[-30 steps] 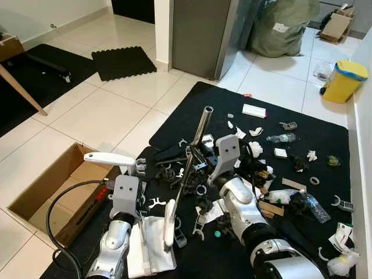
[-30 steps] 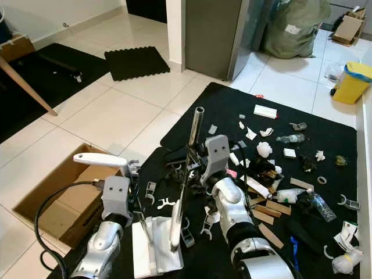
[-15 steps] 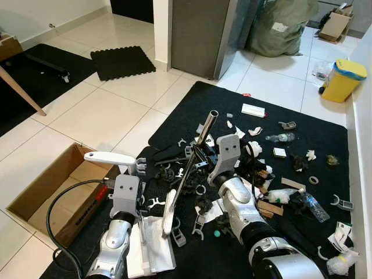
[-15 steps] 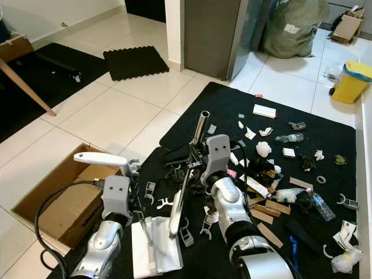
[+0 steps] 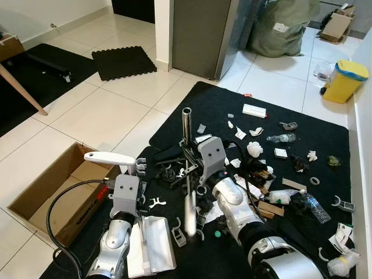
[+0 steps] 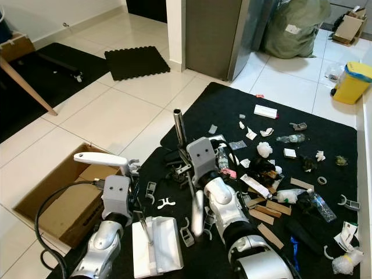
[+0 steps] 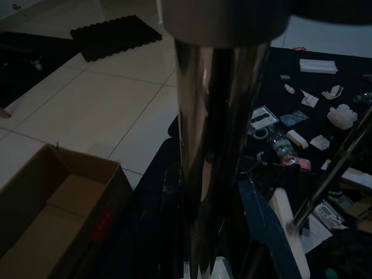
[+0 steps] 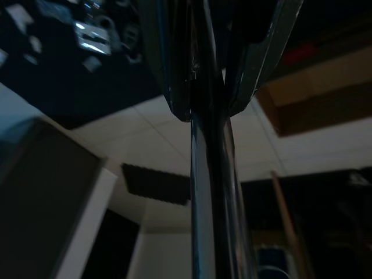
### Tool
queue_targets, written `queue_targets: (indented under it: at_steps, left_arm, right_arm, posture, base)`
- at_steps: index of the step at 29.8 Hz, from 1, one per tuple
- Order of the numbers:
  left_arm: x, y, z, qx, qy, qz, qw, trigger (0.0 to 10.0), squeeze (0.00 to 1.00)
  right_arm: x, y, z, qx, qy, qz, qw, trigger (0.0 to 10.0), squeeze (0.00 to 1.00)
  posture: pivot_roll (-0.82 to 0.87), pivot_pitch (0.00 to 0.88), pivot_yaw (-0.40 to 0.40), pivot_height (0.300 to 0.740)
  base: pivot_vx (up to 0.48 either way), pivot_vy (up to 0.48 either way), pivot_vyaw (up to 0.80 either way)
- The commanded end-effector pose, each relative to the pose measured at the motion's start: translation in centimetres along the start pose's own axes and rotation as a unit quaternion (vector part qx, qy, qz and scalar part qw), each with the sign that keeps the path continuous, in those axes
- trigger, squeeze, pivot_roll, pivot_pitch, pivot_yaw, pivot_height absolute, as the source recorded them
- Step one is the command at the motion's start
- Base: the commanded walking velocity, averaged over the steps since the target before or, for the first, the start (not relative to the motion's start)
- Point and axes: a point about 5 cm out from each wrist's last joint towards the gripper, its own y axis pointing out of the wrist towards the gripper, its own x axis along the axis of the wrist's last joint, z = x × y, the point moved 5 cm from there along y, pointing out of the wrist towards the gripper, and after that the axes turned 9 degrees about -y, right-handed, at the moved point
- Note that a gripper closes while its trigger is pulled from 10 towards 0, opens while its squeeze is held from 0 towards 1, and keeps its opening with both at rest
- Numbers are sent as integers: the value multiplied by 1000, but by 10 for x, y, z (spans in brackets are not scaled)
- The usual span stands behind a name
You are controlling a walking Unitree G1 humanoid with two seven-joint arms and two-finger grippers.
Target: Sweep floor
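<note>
The broom (image 5: 189, 174) stands nearly upright on the black mat (image 5: 325, 145), its pole clamped by the right gripper (image 5: 189, 164). The left gripper (image 5: 141, 204) grips the dustpan (image 5: 152, 251) handle beside a box (image 5: 46, 195). Litter (image 5: 273, 168) lies scattered around.

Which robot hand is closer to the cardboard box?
Left. The left gripper, holding the dustpan, sits right beside the cardboard box; the right gripper is farther off, over the black rug.

We find scattered litter (image 5: 273, 168) blocking the black mat (image 5: 314, 133) from 12 to 3 o'clock; cardboard box (image 5: 52, 195) obstructs 9 o'clock.
</note>
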Motion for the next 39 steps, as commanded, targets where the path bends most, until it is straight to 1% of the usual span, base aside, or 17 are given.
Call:
queue_targets:
  at_steps: [1,2,3,4,6,9,10,11,12,14,16,18,19,20,25,35,39]
  left_arm:
    - [-12,-5,0,2,6,21,1000,10000,0]
    - [-12,-5,0,2,6,22,1000,10000,0]
    - [-12,-5,0,1,5,22,1000,10000,0]
    - [-12,-5,0,1,5,22,1000,10000,0]
    - [-12,-5,0,1,5,22,1000,10000,0]
    - [-12,-5,0,1,5,22,1000,10000,0]
    - [-12,-5,-1,1,5,23,1000,10000,0]
    - [-12,-5,-1,1,5,23,1000,10000,0]
    - [-12,-4,-1,0,4,22,1000,10000,0]
    - [-12,-4,-3,0,3,23,1000,10000,0]
    - [-12,-4,-3,0,3,23,1000,10000,0]
    - [-13,-3,-3,-1,2,23,1000,10000,0]
    - [-13,-3,-3,-1,2,23,1000,10000,0]
    - [-13,-3,-3,-1,2,23,1000,10000,0]
    - [-13,-3,-3,-1,3,24,1000,10000,0]
    - [-14,-2,-3,-2,4,24,1000,10000,0]
    - [-14,-2,-3,-2,4,24,1000,10000,0]
  right_arm:
    - [-9,-7,8,6,1,9,1000,10000,0]
    - [-14,-10,9,6,-4,20,1000,10000,0]
    - [-20,-13,11,8,-21,33,999,10000,0]
    - [-20,-13,11,8,-21,33,999,10000,0]
    - [-26,-18,8,-6,-41,45,998,10000,0]
    - [-28,-19,6,-14,-46,50,998,10000,0]
    - [-32,-22,1,-22,-64,58,996,10000,0]
    - [-32,-22,1,-22,-64,58,996,10000,0]
    - [-34,-23,-1,-26,-77,64,995,10000,0]
    - [-38,-27,-7,-31,-114,72,990,10000,0]
    - [-38,-27,-7,-31,-114,72,990,10000,0]
    - [-42,-30,-9,-23,-143,79,986,10000,0]
    - [-42,-30,-9,-23,-143,79,986,10000,0]
    - [-43,-32,-9,-18,-156,77,985,10000,0]
    - [-50,-41,-11,-3,-134,82,987,10000,0]
    - [-53,-50,-22,2,-139,79,987,10000,0]
    - [-54,-53,-26,1,-130,81,988,10000,0]
  posture:
    - [138,310,-10,740]
    - [138,311,-10,740]
    - [137,309,-10,740]
    - [137,309,-10,740]
    - [132,307,-10,740]
    - [131,306,-10,740]
    - [128,304,-12,740]
    - [128,304,-12,740]
    - [128,304,-12,740]
    - [123,300,-14,740]
    - [123,300,-14,740]
    - [115,293,-17,740]
    - [115,293,-17,740]
    - [116,291,-17,740]
    - [114,279,-19,740]
    - [106,265,-21,740]
    - [105,261,-21,740]
  base:
    - [0,0,0]
    - [0,0,0]
    - [0,0,0]
    - [0,0,0]
    - [0,0,0]
    - [0,0,0]
    - [0,0,0]
    - [0,0,0]
    - [0,0,0]
    - [0,0,0]
    - [0,0,0]
    - [0,0,0]
    - [0,0,0]
    - [0,0,0]
    - [0,0,0]
    - [0,0,0]
    - [0,0,0]
